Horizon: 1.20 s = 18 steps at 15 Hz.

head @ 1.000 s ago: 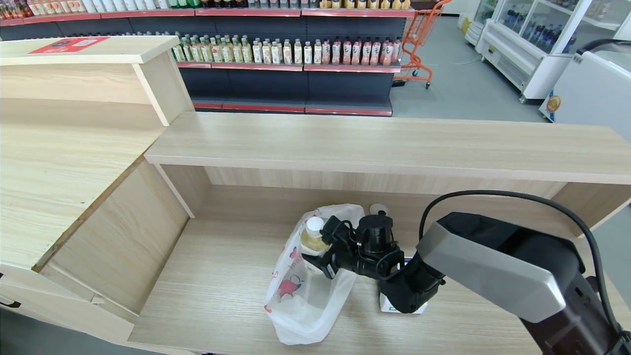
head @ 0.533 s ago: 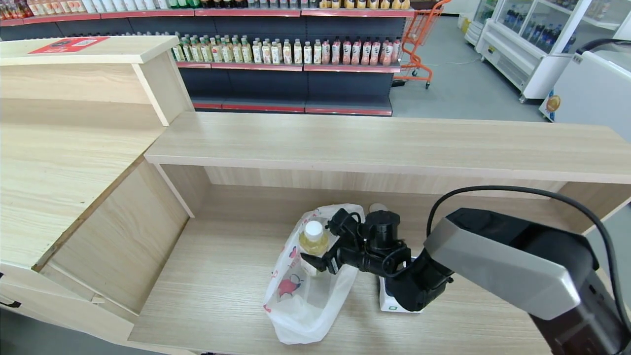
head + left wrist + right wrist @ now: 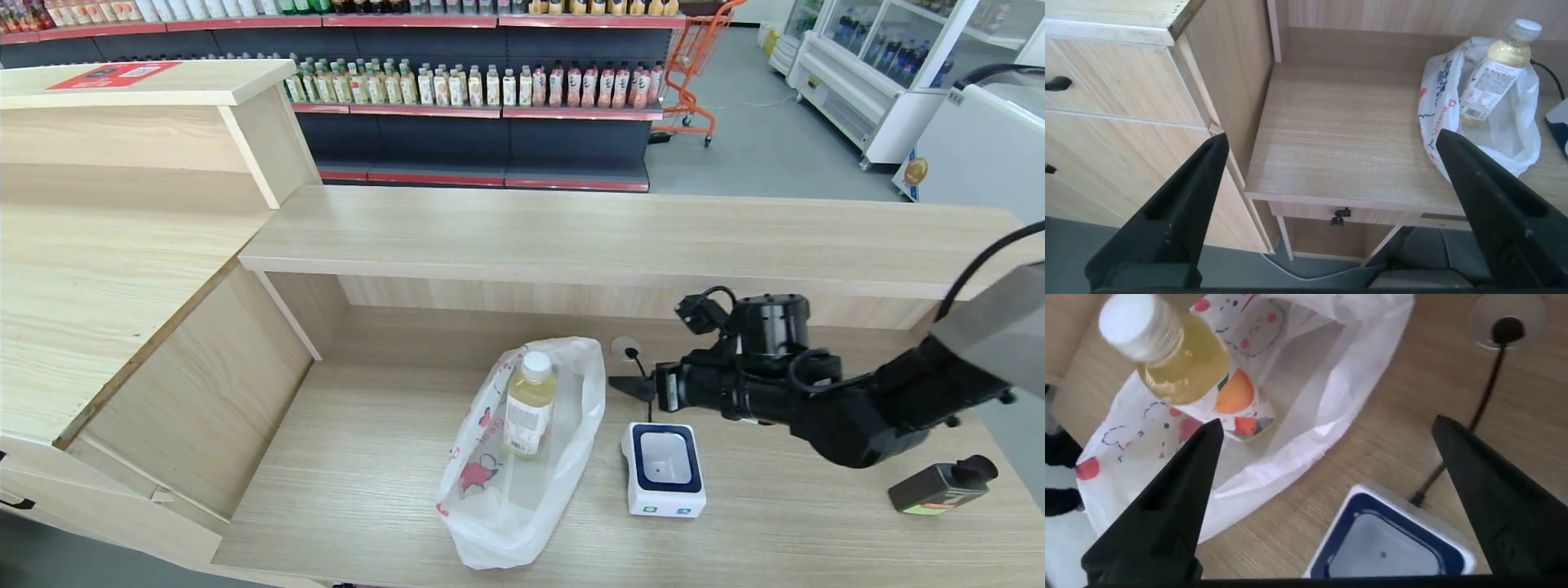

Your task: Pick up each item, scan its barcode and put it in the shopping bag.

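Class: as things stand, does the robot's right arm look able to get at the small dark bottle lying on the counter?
Probably yes. The small dark bottle lies uncovered on the light wooden counter, nothing crowding it, and the right end effector hangs open and empty nearby.

Behind the wooden counter [image 3: 620, 237] stand stocked shelves [image 3: 490, 86], grey floor [image 3: 759, 155], seemingly freezers [image 3: 890, 57].

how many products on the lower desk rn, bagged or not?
2. A white-capped clear plastic bottle of yellow drink stands inside the white plastic shopping bag; a dark bottle with a green label lies near the desk's right edge. The right arm may hide others.
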Motion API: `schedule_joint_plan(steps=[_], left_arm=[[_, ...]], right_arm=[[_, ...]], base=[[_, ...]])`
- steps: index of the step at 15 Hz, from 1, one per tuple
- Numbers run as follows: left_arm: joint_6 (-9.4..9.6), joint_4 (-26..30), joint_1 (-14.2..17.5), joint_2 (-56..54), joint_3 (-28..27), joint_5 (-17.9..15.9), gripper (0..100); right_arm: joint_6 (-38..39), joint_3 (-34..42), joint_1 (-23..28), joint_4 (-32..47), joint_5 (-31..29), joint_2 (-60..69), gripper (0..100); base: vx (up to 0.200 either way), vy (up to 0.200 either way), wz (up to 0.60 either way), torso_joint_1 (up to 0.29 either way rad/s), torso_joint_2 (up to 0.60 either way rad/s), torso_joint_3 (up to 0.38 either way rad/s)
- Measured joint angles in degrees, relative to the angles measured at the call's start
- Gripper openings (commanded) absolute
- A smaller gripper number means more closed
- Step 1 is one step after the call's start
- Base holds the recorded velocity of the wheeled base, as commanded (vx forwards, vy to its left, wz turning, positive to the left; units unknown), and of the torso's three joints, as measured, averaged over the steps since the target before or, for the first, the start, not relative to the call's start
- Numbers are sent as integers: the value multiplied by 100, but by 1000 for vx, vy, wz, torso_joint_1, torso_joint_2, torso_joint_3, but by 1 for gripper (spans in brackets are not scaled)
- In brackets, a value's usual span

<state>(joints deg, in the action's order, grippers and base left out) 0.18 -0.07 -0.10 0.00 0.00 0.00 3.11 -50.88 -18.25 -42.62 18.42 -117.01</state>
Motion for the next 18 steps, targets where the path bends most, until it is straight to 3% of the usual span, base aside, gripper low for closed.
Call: schedule_joint_plan(steps=[5,11,16,18], left_arm=[[-2,0,0,0,0,0,100],[0,0,0,0,0,0,100],[0,0,0,0,0,0,100],[0,0,0,0,0,0,100]], right_arm=[[378,720,926,145,46,1419,100],[-1258,2109,2235,633,-176,2599,100],[-1085,3077,2394,709,-380,4175,100],[-767,3317,2411,1117,-402,4804,100]], base=[[0,0,0,0,0,0],[0,0,0,0,0,0],[0,0,0,0,0,0],[0,0,0,0,0,0]])
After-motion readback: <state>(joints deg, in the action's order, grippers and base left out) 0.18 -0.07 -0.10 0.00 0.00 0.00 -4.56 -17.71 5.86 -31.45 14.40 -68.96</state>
